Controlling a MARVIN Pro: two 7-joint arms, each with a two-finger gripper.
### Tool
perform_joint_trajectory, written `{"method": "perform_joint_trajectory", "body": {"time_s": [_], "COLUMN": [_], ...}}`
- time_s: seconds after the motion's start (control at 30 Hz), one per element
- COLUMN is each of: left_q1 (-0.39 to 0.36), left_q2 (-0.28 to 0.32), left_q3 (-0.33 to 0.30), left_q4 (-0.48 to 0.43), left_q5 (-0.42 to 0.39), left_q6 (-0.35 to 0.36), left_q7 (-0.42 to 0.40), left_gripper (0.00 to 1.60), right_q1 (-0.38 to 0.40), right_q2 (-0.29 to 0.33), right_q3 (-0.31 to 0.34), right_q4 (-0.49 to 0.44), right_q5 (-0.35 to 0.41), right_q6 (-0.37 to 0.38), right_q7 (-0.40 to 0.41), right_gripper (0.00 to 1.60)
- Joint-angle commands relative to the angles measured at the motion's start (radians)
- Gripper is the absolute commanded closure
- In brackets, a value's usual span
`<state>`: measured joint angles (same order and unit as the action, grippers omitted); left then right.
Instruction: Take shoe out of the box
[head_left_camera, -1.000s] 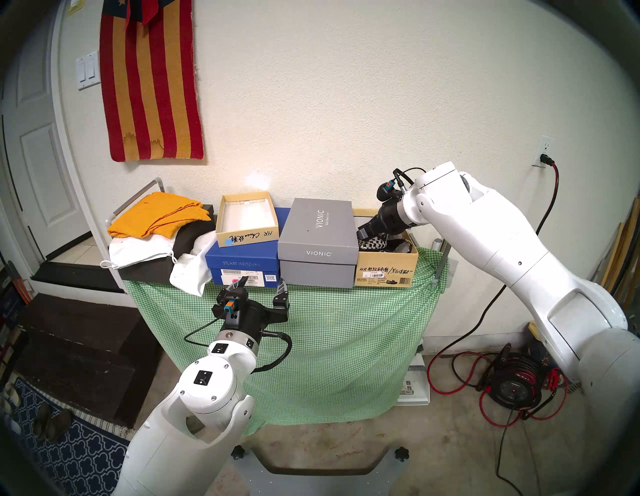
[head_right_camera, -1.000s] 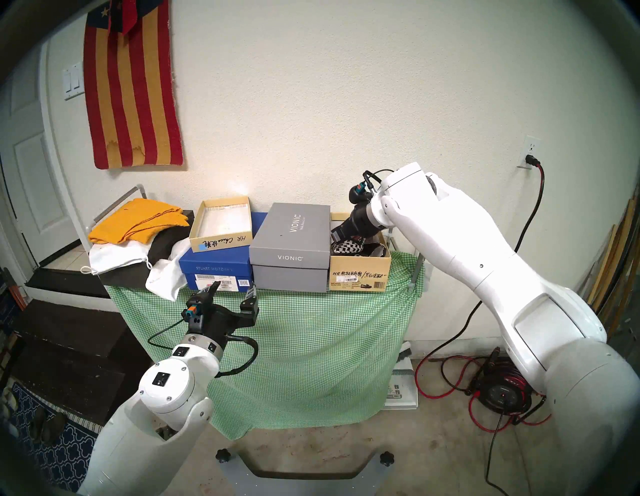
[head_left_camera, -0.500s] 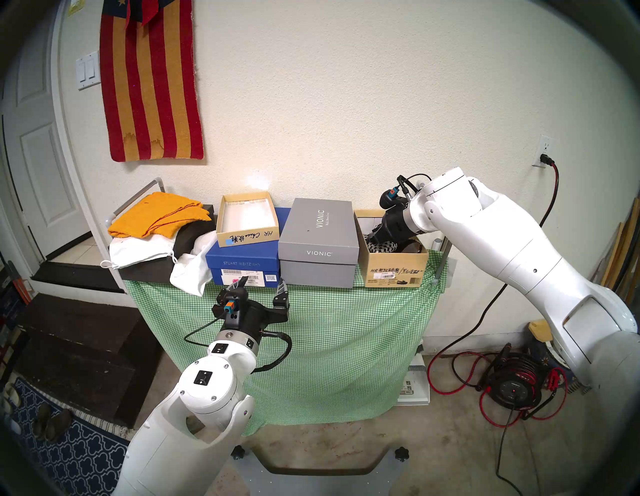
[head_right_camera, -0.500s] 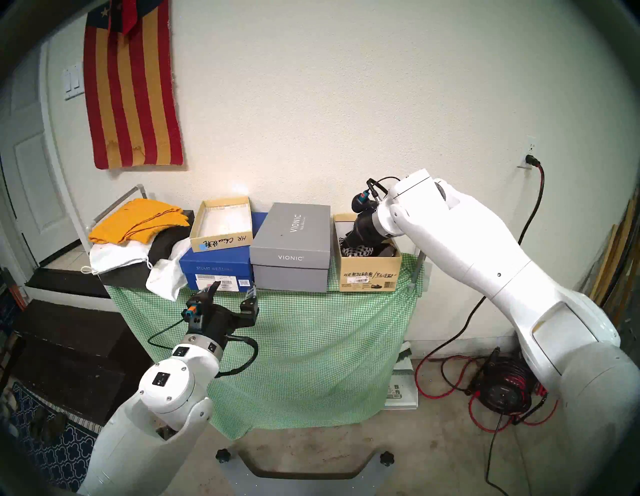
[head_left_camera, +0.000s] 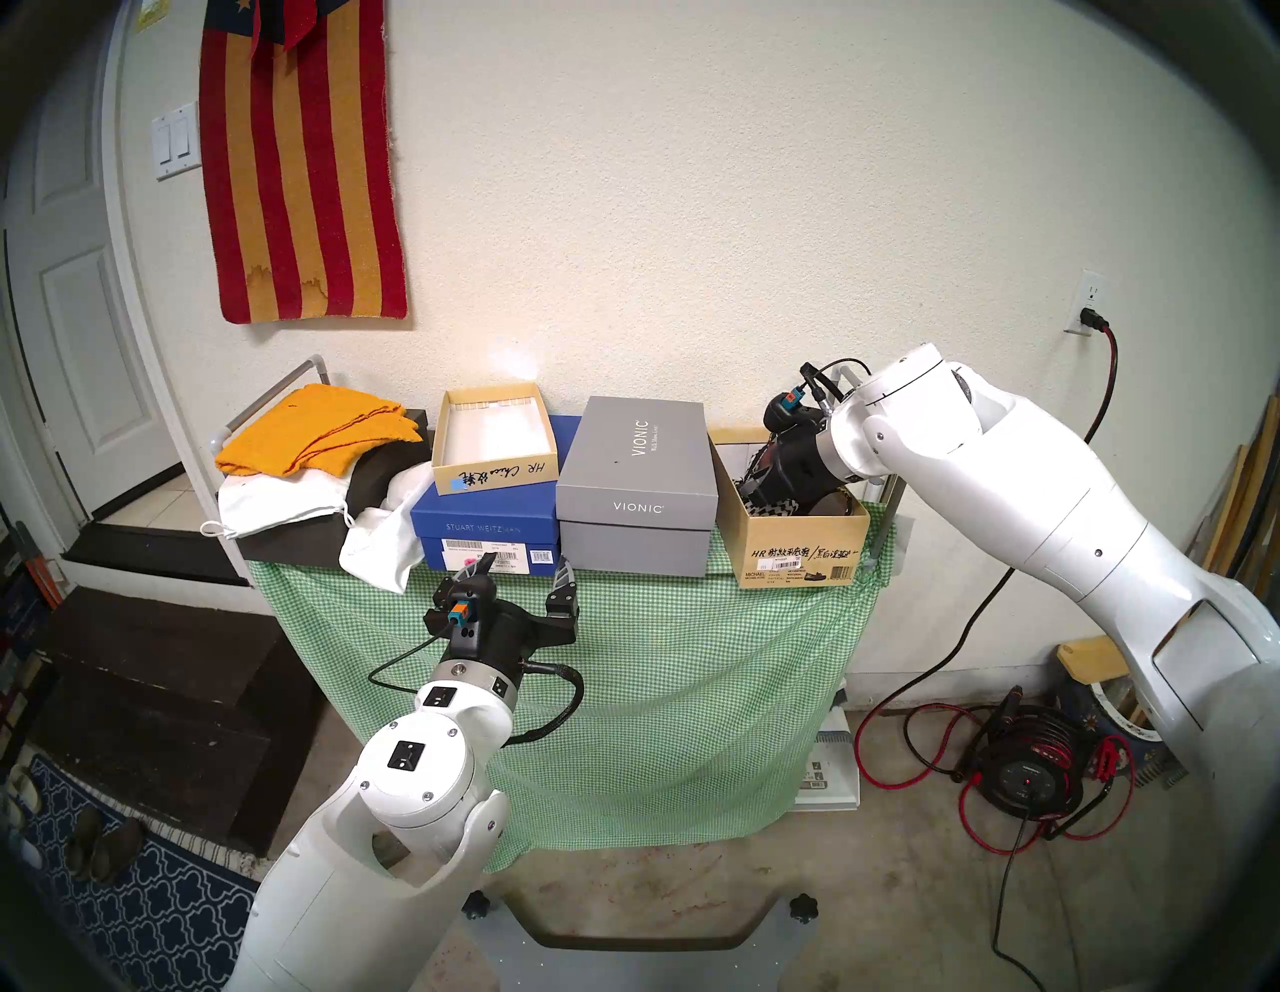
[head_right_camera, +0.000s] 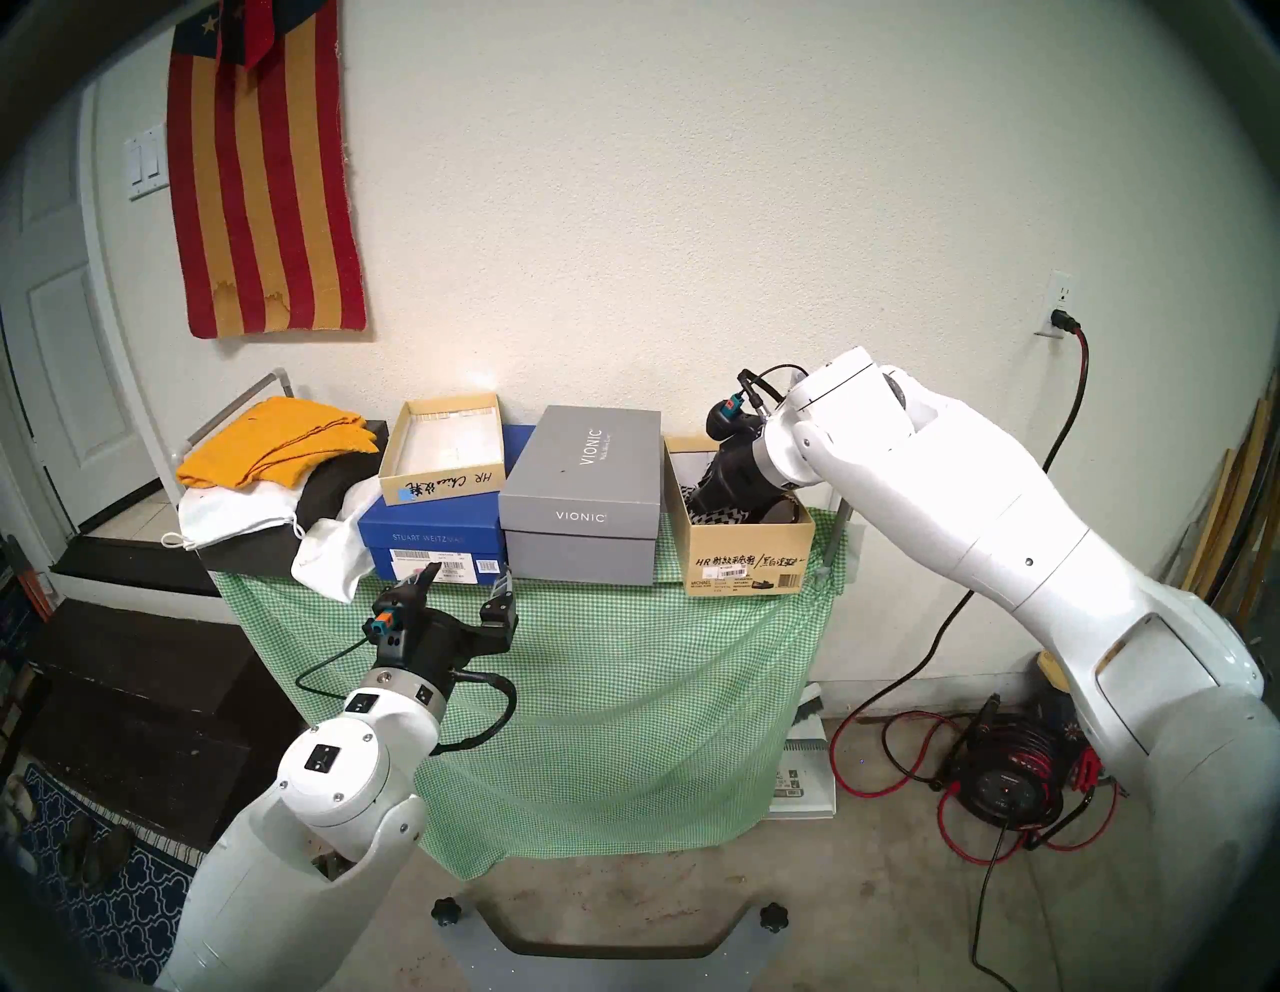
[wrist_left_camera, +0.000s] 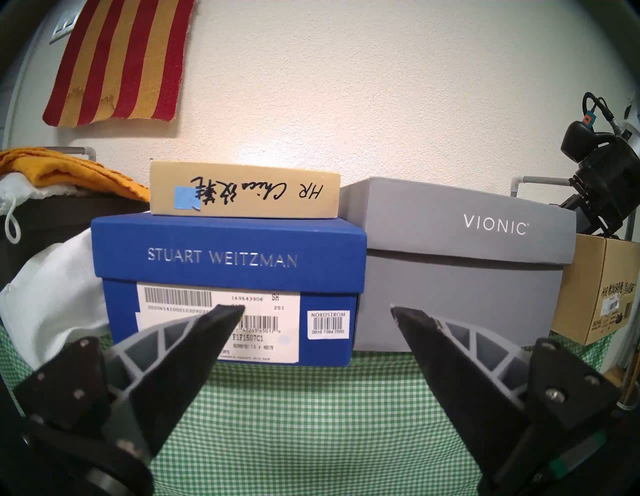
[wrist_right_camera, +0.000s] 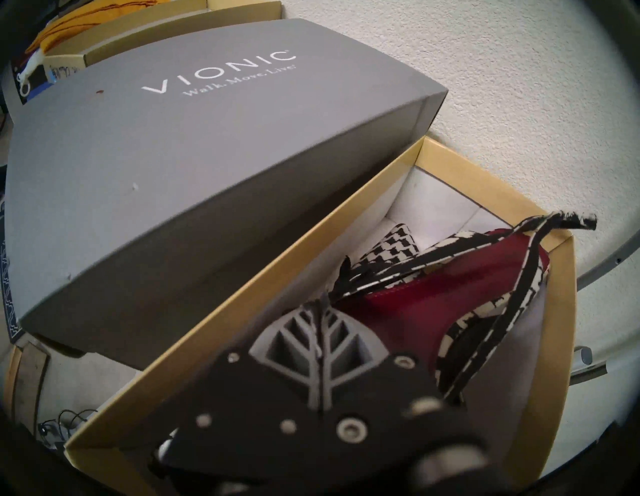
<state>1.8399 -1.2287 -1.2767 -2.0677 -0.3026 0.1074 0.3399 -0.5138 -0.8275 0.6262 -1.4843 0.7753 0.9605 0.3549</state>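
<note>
Black-and-white houndstooth fabric marks the shoe, a soft slip-on with a dark red lining and a loose strap, lying inside the tan cardboard shoebox at the right end of the table. Nearest the robot, the left gripper hangs level before the green checked tablecloth, its jaws spread wide and empty, facing the blue Stuart Weitzman box. Farther on, the right gripper reaches down into the tan shoebox; its fingers are pressed together, apparently pinching the upper's patterned edge — the contact itself is hidden behind the fingertips.

Handling, as a judgement: the shoe looks light and pliable, so a pinch on the collar or upper edge should carry it, though the fabric may fold and the sole may hang down. The dangling strap could catch on the box rim. The shoebox is light too and may lift or slide with the shoe — the left arm is free to steady it.

Obstacles: the grey VIONIC box stands close against the shoebox's left wall and rises above it, so clearance is best upward and toward the robot. A second dark shoe lies beside the first. Behind, the wall closes off the far side. At far left, a shallow tan lid sits atop the blue box, with yellow cloth beyond.
</note>
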Motion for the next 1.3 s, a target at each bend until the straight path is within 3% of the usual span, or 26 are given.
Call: {"method": "perform_joint_trajectory", "body": {"time_s": [0.0,0.53,0.97,1.0,1.03,1.07,1.1,1.27], "left_q1": [0.0,0.0,0.0,0.0,0.0,0.0,0.0,0.0], "left_q2": [0.001,0.001,0.001,0.001,0.001,0.001,0.001,0.001], "left_q3": [-0.001,-0.001,-0.001,-0.001,-0.001,-0.001,-0.001,-0.001], "left_q4": [-0.001,-0.001,-0.001,-0.001,-0.001,-0.001,-0.001,-0.001], "left_q5": [0.0,0.0,0.0,0.0,0.0,0.0,0.0,0.0], "left_q6": [0.0,0.0,0.0,0.0,0.0,0.0,0.0,0.0], "left_q7": [0.0,0.0,0.0,0.0,0.0,0.0,0.0,0.0], "left_gripper": [0.0,0.0,0.0,0.0,0.0,0.0,0.0,0.0], "right_q1": [0.005,-0.005,0.0,0.0,0.0,0.002,0.004,0.032], "right_q2": [0.037,0.086,0.131,0.133,0.135,0.137,0.138,0.144], "right_q3": [-0.008,-0.011,0.002,0.002,0.002,0.002,0.004,0.022], "right_q4": [-0.058,-0.189,-0.234,-0.234,-0.234,-0.232,-0.23,-0.205], "right_q5": [0.034,0.101,0.187,0.192,0.201,0.206,0.215,0.256], "right_q6": [-0.001,-0.001,-0.001,-0.001,-0.001,-0.001,-0.001,-0.001], "right_q7": [-0.021,-0.148,-0.276,-0.282,-0.29,-0.297,-0.305,-0.341], "right_gripper": [1.6,1.6,1.6,1.49,1.1,0.83,0.0,0.0]}}
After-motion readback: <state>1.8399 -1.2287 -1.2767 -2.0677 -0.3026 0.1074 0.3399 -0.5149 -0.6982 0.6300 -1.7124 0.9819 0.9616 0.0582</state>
